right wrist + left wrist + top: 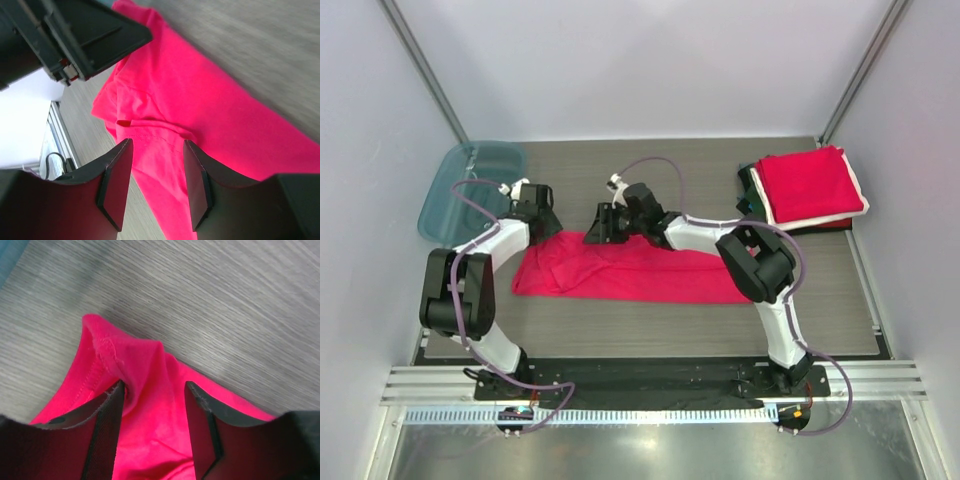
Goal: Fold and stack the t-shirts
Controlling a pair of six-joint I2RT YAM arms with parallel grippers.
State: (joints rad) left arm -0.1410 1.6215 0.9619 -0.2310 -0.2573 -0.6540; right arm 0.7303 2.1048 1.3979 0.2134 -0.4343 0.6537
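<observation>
A plain crimson t-shirt (630, 270) lies on the table as a long folded strip running left to right. My left gripper (542, 224) is at the strip's far left corner. In the left wrist view the left gripper (154, 390) is open, and a raised wrinkle of the shirt (145, 365) sits between its fingers, against the left one. My right gripper (603, 228) is over the strip's far edge, left of centre. In the right wrist view the right gripper (157, 150) is open above a hemmed fold of the shirt (200, 110). A stack of folded t-shirts (810, 185), red on top, lies at the back right.
A translucent teal tray (470, 185) stands at the back left, close to the left arm. The left arm's black gripper body (75, 40) shows near the top of the right wrist view. White walls enclose the table on three sides.
</observation>
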